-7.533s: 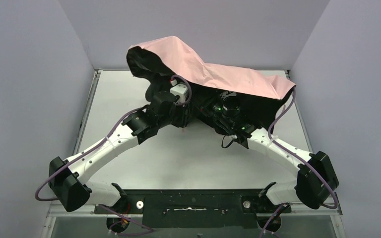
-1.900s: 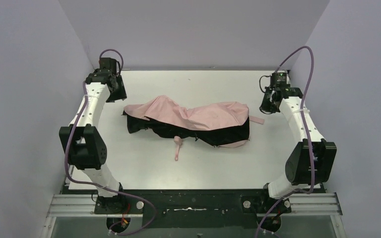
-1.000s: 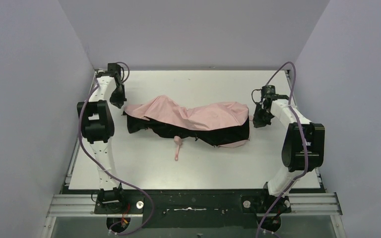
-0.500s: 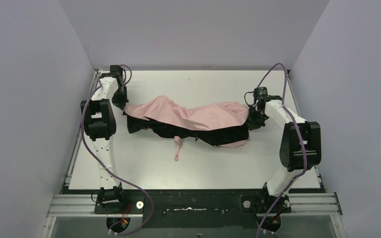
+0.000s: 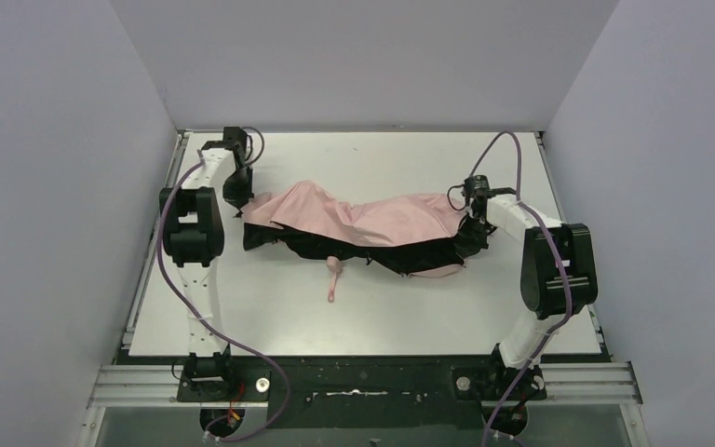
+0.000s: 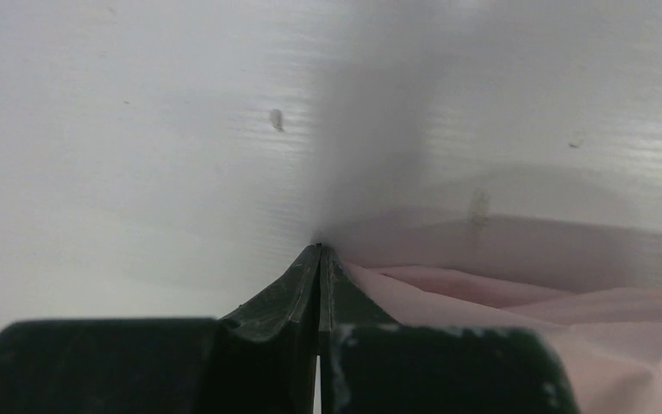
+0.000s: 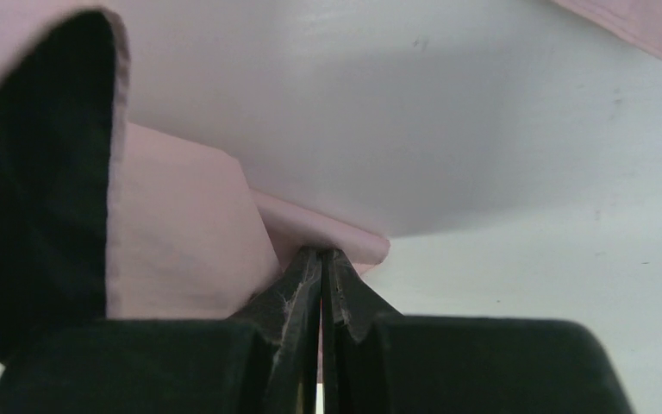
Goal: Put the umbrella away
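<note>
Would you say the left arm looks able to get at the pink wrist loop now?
Probably yes: the wrist loop lies uncovered on the table in front of the umbrella, though the left gripper is shut.

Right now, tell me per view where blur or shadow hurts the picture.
Top external: sharp, evenly lit, the umbrella barely shadows the table. Left wrist: soft focus, a grey shadow streak above the left gripper. Right wrist: the right gripper blurs up close, the table behind it shaded.
</note>
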Available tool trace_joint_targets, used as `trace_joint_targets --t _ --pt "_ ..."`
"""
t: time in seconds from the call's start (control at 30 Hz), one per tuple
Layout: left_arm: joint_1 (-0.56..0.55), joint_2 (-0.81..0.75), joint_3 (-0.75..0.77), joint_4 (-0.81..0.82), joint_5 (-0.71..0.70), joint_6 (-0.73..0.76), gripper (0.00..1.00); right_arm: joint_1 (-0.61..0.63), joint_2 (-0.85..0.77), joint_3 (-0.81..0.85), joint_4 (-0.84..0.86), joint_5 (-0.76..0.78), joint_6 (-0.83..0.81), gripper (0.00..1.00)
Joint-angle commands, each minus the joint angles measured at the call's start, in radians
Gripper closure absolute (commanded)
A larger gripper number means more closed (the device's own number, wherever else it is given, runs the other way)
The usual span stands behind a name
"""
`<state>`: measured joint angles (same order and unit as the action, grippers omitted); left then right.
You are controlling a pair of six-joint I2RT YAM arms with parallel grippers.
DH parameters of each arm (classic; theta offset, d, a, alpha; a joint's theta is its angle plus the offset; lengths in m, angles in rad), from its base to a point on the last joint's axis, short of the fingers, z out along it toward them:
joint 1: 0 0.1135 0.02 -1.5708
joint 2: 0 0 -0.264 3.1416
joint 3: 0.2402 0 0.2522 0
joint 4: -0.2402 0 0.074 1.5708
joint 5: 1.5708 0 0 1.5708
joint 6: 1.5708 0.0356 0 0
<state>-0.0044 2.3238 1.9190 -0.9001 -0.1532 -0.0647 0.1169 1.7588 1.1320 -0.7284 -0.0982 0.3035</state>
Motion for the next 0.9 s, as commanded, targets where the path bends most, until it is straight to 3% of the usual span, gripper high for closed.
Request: trace_joint_targets --t 0.0,0.5,0.87 --pt "-0.037 -0.024 -0.068 -0.028 0.101 -0.013 1.00 0.026 -0.007 -0.013 0.043 -0.036 0.016 1.00" --pt "-0.144 -0.099 -0.202 -0.054 0.243 -0.117 1.00 0.137 0.007 -0.033 0.104 -0.069 0.071 0.99" --pt "-0.317 -0.166 -0.359 0.148 0.316 -0.309 1.00 0.313 0.032 0.003 0.157 -0.034 0.160 0.99"
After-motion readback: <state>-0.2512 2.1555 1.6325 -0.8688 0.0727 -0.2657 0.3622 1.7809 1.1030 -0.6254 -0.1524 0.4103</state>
